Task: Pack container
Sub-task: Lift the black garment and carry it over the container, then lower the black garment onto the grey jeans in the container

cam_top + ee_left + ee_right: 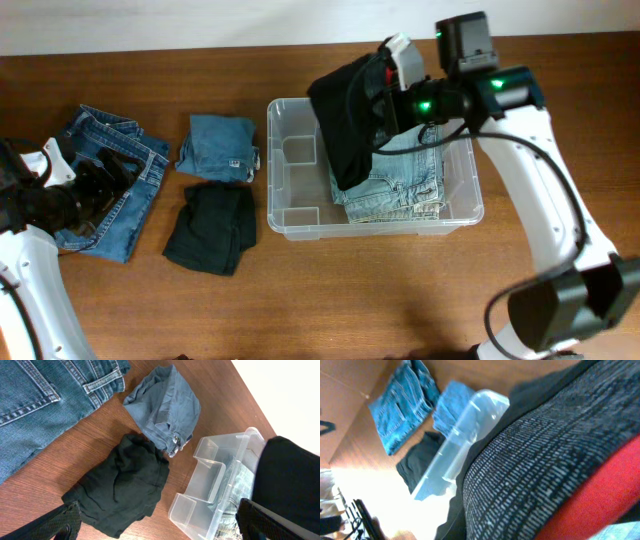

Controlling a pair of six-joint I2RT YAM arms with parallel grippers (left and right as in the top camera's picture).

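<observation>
Right fingers (384, 82) clenched on a black garment (345, 120) above the container (285, 218) on the wooden table (350, 290); left fingers (57, 522) spread wide.

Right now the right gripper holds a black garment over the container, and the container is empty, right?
Not empty: the overhead view shows folded light-wash jeans lying in the container. The right gripper does hold the black garment over it.
</observation>
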